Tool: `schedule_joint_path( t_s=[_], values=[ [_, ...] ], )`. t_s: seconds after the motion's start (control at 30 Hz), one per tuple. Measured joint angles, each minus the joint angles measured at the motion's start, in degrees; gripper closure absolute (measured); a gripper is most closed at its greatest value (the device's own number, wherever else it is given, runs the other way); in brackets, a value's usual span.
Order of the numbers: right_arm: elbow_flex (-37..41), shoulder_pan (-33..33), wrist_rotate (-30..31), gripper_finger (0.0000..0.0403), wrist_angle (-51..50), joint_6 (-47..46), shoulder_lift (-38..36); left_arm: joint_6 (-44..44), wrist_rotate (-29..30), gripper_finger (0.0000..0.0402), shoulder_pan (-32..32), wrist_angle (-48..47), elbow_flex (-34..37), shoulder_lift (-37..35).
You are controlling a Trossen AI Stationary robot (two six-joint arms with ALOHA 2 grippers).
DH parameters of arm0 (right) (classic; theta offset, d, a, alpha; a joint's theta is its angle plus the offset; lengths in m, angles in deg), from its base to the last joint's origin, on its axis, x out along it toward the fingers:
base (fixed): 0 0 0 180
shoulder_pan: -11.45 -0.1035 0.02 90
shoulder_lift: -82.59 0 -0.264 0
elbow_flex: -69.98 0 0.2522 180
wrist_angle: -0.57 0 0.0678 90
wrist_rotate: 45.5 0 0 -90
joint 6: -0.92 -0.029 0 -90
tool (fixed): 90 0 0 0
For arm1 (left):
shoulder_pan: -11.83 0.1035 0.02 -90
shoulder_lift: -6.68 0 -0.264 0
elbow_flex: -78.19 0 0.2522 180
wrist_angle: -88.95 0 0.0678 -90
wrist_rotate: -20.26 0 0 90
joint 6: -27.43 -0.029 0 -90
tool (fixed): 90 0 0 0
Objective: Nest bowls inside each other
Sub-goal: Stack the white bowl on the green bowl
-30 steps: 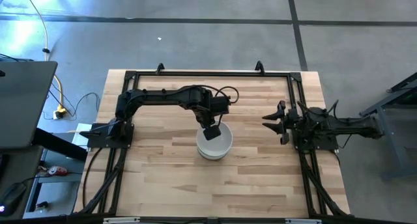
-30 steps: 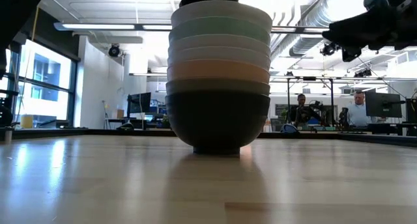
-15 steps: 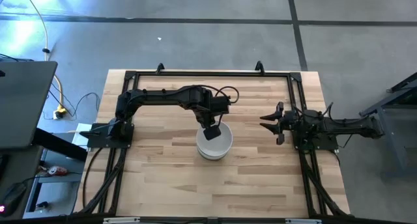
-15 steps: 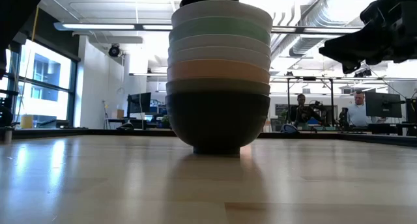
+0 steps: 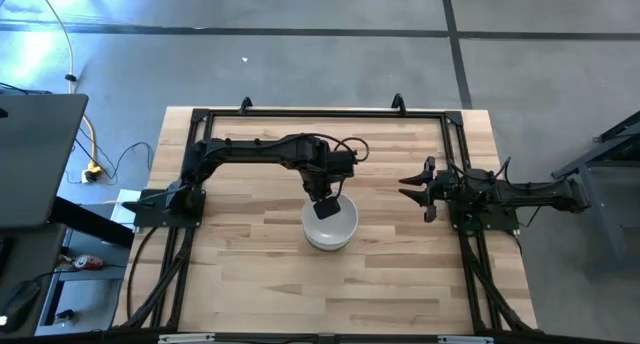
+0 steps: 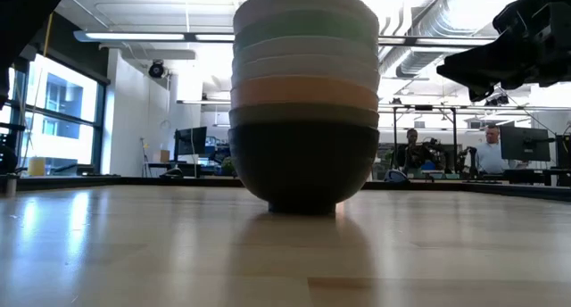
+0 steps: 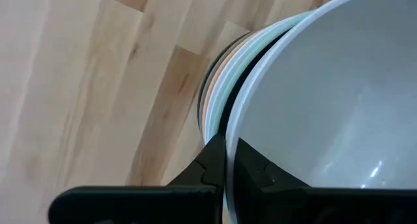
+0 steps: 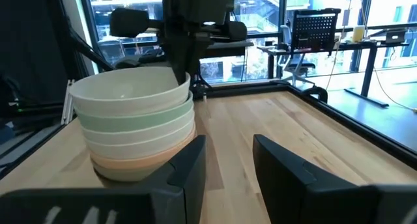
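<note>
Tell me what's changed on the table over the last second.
The left gripper, shut on the rim of the top white bowl, has nudged the whole stack of bowls slightly toward the right arm and the table's front edge. The stack is a little larger in the low view. The right gripper dipped a touch lower, open, and has held still since.

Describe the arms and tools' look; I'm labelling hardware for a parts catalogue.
Both arms are dark, near-black, jointed links. The left arm carries a thin black cable looping near its wrist; the right arm shows similar loose wiring. The left tool has two matte black angular fingers; the right tool has broad, flat black fingers.
</note>
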Motion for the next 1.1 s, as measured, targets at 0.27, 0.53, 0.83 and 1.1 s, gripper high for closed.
schedule_joint_path(
  t_s=[0.27,0.53,0.83,1.1],
  values=[
    [0.0,0.0,-0.1,0.0286,-0.6,-0.4,0.0,-0.4,0.9,0.0402,-0.5,2.2,-0.1,0.8],
    [0.0,0.0,-0.1,0.0286,-0.9,-1.2,0.0,-0.1,3.2,0.0394,-0.8,2.1,-0.1,0.8],
    [0.0,0.0,-0.7,0.0286,-0.9,-1.5,0.0,-0.1,4.3,0.0346,-0.9,1.9,0.1,1.2],
    [0.1,0.0,-0.6,0.0286,-1.4,-1.5,0.0,0.0,5.4,0.029,-2.1,1.6,0.1,0.6]
  ],
)
